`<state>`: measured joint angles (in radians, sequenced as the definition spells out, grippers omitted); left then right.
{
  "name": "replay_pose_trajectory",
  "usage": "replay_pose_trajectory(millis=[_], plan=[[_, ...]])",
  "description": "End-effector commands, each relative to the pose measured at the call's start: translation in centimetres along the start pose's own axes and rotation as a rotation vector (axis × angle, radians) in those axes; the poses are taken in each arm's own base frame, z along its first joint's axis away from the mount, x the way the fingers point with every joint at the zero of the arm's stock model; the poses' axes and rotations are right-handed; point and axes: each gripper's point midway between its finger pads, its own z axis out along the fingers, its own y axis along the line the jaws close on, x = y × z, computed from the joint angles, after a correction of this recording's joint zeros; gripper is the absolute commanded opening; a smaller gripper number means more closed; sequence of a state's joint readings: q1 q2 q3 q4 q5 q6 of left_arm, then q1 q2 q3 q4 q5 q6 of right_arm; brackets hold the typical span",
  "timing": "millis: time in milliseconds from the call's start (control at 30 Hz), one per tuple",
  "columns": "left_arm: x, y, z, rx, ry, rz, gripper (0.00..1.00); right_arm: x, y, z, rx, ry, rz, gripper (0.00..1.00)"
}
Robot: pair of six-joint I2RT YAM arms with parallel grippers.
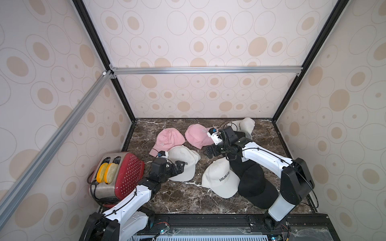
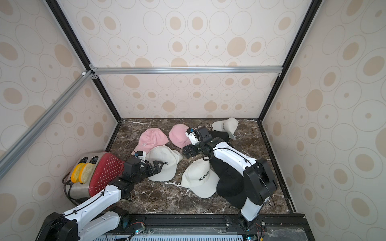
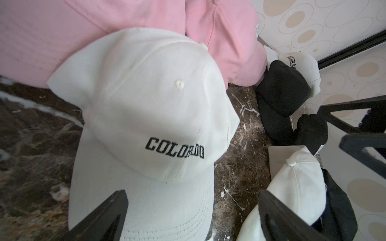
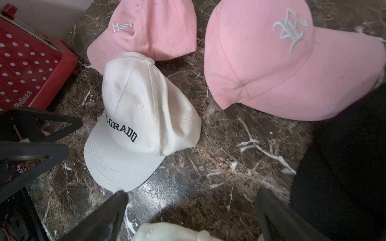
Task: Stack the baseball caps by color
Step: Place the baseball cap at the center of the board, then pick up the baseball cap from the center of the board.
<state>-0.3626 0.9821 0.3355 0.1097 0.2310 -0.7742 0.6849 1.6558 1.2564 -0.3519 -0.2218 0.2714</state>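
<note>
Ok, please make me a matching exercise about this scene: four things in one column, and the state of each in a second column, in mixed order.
Things:
1 toaster
2 left gripper
3 right gripper
4 pink caps

States:
A open, over bare table
B lying apart, not stacked
C yellowish slices stand in its slots
D open, over the brim of a white cap

Pairs: 1-C, 2-D, 3-A, 4-B
</note>
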Motion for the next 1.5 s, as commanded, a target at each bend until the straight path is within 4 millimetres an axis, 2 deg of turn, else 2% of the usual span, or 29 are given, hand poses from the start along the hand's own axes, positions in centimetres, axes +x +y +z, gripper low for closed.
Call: replay_pose_trajectory(millis=[0,167,333,433,567,767,867,967,1067,1200,1300,1467], plan=[[0.6,-1.7,-0.4,0.092,0.012,-0.007,0.99,0.3,-0.6,-0.8,0.039,-0.027,0.014,1.0],[2.0,-3.0,0.1,0.154,0.083,0.018,0.99,2.8,-0.8,-2.4,0.057,0.022,0.02,1.0],[2.7,-2.4,1.0,0.138,0.108,0.011,0.99,5.0,-0.6,-4.6,0.053,0.035,0.028,1.0],[3.3,-1.6,1.4,0.108,0.118,0.024,0.99,6.4,0.1,-5.2,0.016,0.071,0.035,1.0],[3.6,-0.7,1.2,0.076,0.11,0.02,0.99,8.4,-0.1,-5.8,0.01,0.124,0.06,1.0],[2.0,-1.7,-0.5,0.09,0.049,0.072,0.99,10.4,-1.1,-6.8,-0.002,0.138,0.122,1.0],[1.4,-2.8,-1.6,0.103,0.039,0.122,0.99,11.5,-0.8,-7.4,-0.021,0.158,0.138,1.0],[0.8,-3.0,-2.0,0.069,0.029,0.124,0.99,12.6,-0.8,-8.0,-0.028,0.166,0.162,1.0],[0.7,-4.3,-2.0,0.094,0.044,0.141,0.99,12.6,-0.2,-8.3,-0.074,0.113,0.183,1.0],[1.3,-7.4,-1.6,0.155,0.101,0.215,0.99,11.2,-0.2,-7.8,-0.107,-0.061,0.204,1.0],[2.8,-9.9,-0.6,0.216,0.18,0.274,0.99,11.0,-1.1,-7.5,-0.063,-0.1,0.221,1.0],[5.2,-11.9,1.7,0.219,0.296,0.396,0.98,10.9,-1.7,-7.5,-0.04,-0.152,0.25,1.0]])
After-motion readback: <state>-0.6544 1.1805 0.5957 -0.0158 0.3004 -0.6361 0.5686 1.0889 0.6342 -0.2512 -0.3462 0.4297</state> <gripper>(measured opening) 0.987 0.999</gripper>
